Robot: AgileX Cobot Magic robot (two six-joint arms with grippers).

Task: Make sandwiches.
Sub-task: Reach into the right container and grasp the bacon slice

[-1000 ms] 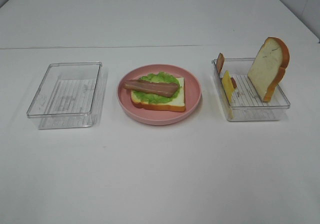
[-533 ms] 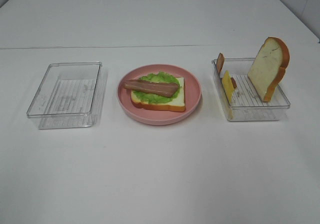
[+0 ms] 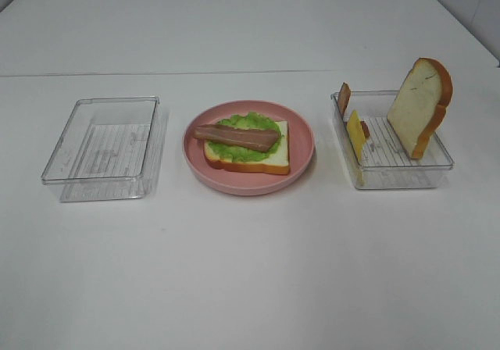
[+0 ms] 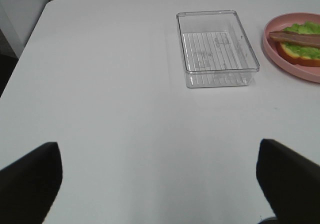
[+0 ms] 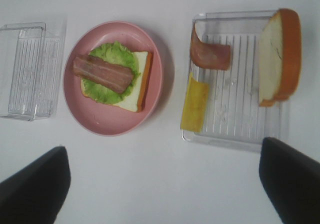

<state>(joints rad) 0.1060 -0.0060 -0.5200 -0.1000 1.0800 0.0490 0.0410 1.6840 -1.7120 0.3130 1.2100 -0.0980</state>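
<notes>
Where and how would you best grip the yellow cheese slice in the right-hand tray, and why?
Probably its raised top edge, from above: the cheese slice stands on edge, leaning against the tray wall, so its thin faces suit jaws closing across them; the wall blocks a sideways approach.

A white table [image 3: 250,272] is filling the high view, its matte top taking soft, even light and showing only faint shadows. A thin seam [image 3: 234,73] is running across the table's far part. Beyond the table's far right corner a pale tiled surface [image 3: 482,6] is showing. Past the table's side edge, a grey panel [image 4: 20,9] is standing beside a dark gap [image 4: 6,69].
</notes>
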